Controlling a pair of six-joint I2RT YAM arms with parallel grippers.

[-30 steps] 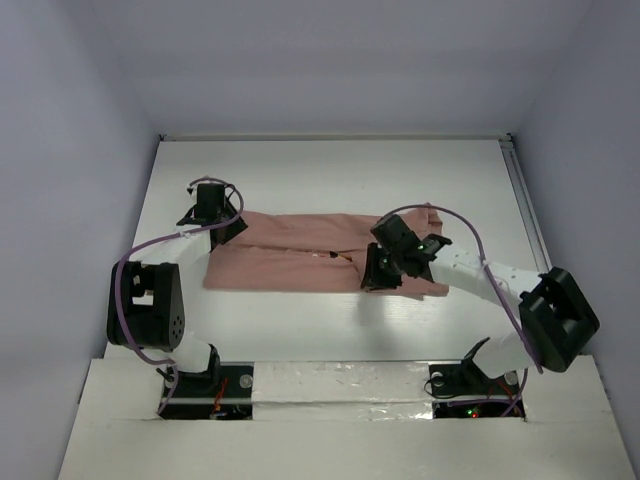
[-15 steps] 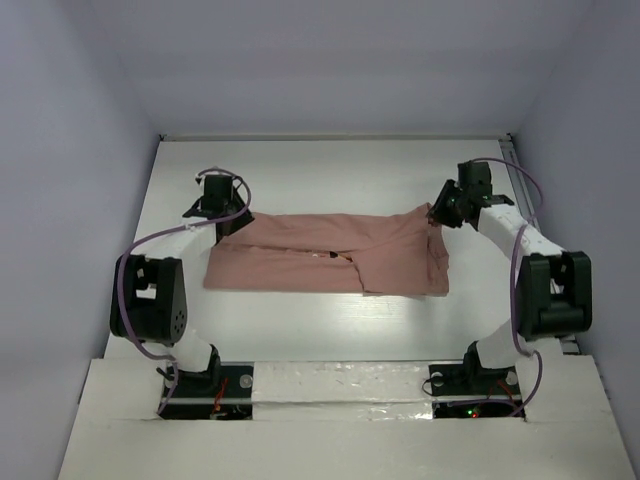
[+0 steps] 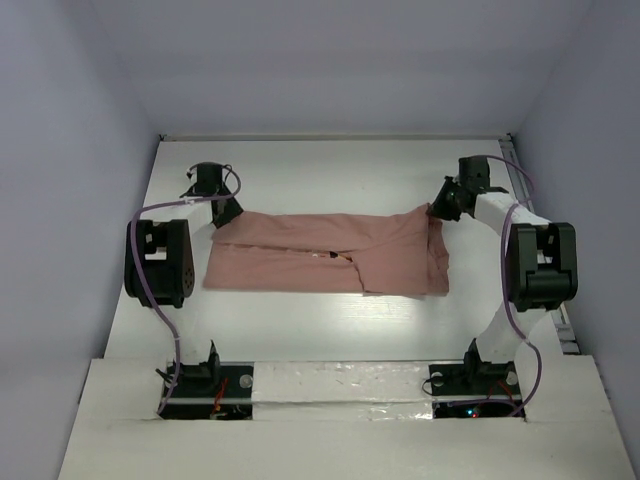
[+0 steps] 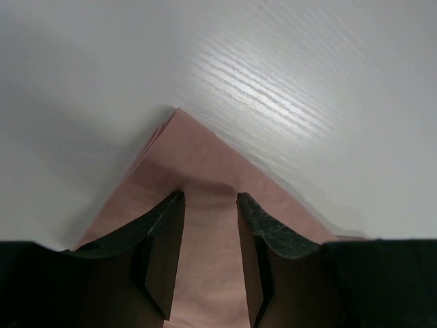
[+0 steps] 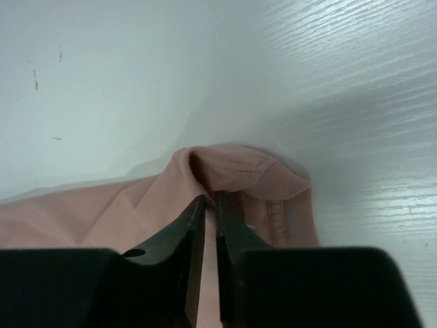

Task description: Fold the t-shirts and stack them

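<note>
The dusty-pink t-shirt [image 3: 320, 255] lies folded lengthwise as a wide band across the middle of the table, and a small dark bit of its graphic shows at the centre fold. My left gripper [image 3: 222, 212] is at its far left corner. In the left wrist view the left gripper [image 4: 210, 195] is open, its jaws a moderate way apart, and they straddle the pink corner [image 4: 198, 154]. My right gripper [image 3: 437, 208] is at the far right corner. In the right wrist view the right gripper [image 5: 210, 197] is shut on a raised hemmed fold of the t-shirt [image 5: 235, 167].
The white table [image 3: 330, 170] is walled at the back and on both sides. A metal rail [image 3: 525, 200] runs along the right edge, close to my right arm. A white front ledge [image 3: 330, 385] has gaps where the arm bases stand uncovered.
My right arm has swung from the middle of the shirt to its far right corner and closed on the fabric there. My left gripper has edged slightly further back at the left corner.
</note>
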